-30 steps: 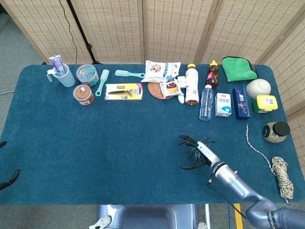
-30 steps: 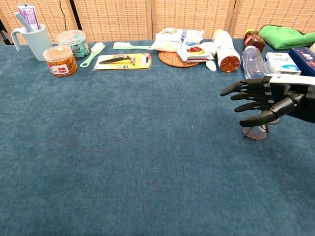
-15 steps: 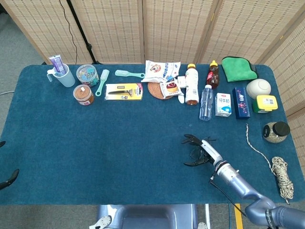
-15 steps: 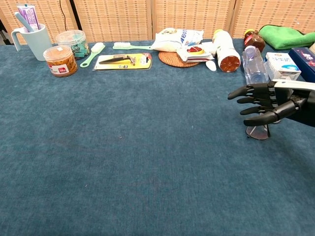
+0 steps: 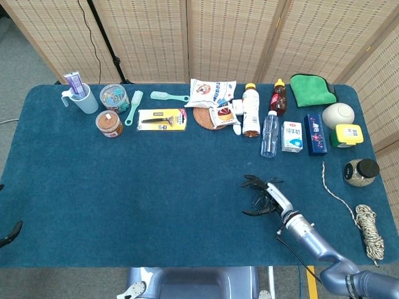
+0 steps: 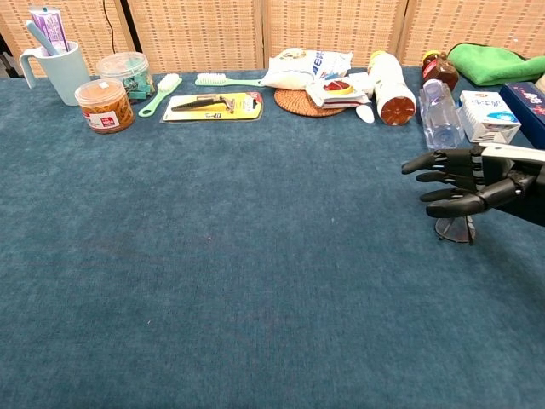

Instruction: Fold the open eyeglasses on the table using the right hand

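Observation:
The eyeglasses [image 5: 257, 201] lie on the blue table cloth at the front right, dark-framed and mostly covered by my right hand [image 5: 265, 196]. From the chest camera one lens [image 6: 454, 228] shows just below the right hand [image 6: 460, 181]. That hand hovers low over the glasses with its fingers [image 6: 426, 162] stretched out to the left and apart. I cannot tell whether it touches the frame. Only dark fingertips of my left hand [image 5: 11, 232] show at the far left edge, spread and holding nothing.
Along the back stand a cup [image 5: 84, 98], jars [image 5: 110, 123], a razor pack [image 5: 162, 119], snack bags [image 5: 212, 93], bottles [image 5: 269, 133], cartons [image 5: 292, 136] and a green cloth [image 5: 310, 89]. A rope [image 5: 368, 227] and a dark-lidded jar [image 5: 360, 172] sit right of the hand.
My right hand has drawn slightly to the right, and its fingers have come a little closer together. The visible lens has shifted right with it. The left hand has barely moved.

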Motion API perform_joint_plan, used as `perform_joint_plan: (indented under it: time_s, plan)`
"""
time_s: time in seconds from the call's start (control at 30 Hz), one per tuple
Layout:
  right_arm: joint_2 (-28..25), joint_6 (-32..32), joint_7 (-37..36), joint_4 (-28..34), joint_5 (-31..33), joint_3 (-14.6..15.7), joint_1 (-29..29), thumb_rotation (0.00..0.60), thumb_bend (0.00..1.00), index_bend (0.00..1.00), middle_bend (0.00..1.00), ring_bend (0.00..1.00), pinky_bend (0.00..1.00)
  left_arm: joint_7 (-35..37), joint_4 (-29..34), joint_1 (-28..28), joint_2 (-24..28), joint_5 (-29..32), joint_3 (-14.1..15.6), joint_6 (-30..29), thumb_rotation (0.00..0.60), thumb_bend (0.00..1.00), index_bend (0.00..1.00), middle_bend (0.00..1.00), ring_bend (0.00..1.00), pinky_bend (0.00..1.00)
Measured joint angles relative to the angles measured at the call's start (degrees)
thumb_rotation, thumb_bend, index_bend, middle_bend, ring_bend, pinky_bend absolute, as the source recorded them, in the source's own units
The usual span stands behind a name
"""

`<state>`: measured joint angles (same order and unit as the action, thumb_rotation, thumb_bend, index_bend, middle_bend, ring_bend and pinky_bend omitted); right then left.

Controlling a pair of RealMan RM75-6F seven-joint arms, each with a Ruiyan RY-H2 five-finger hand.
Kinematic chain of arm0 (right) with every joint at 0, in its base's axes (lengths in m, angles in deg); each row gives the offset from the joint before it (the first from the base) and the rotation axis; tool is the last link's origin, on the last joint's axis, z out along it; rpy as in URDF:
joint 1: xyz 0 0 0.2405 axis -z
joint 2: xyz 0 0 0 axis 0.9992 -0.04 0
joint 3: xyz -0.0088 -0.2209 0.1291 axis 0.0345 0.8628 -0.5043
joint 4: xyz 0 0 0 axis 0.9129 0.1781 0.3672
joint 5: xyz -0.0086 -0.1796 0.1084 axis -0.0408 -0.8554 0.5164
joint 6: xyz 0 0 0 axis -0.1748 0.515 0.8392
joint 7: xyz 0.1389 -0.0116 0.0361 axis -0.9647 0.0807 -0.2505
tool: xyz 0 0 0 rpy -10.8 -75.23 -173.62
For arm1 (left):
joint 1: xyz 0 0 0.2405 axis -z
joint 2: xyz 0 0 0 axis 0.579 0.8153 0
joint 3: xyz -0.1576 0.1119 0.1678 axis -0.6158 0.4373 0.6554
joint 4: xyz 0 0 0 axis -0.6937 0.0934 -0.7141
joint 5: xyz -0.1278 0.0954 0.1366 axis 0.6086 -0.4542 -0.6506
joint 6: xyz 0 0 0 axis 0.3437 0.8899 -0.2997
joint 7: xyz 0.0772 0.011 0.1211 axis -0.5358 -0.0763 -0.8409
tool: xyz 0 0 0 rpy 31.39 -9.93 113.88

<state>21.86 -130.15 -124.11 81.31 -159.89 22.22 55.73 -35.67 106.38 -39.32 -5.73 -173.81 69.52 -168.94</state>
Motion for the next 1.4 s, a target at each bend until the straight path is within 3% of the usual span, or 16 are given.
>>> perform_joint_plan:
  time_s: [0.77,1.4]
  plan:
    - [-2.51,-5.87,-2.86,2.27,-2.22,0.37,2.24,0.6,0.08,0.32,0.11,0.04,0.11,-0.36,0.47,-0.17,0.03,-0.69,0.26,-0.19,0.538,0.26,0.14,0.05,0.03,0.0]
    - [-0.44,-5.14,-5.17,-1.5,-1.81,2.45,3.84,0.6,0.08,0.33,0.11,0.05,0.12,-0.74,0.93,-0.34,0.27,-1.0,0.33,-0.53,0.54,0.26,0.14,0.05,0.03,0.0]
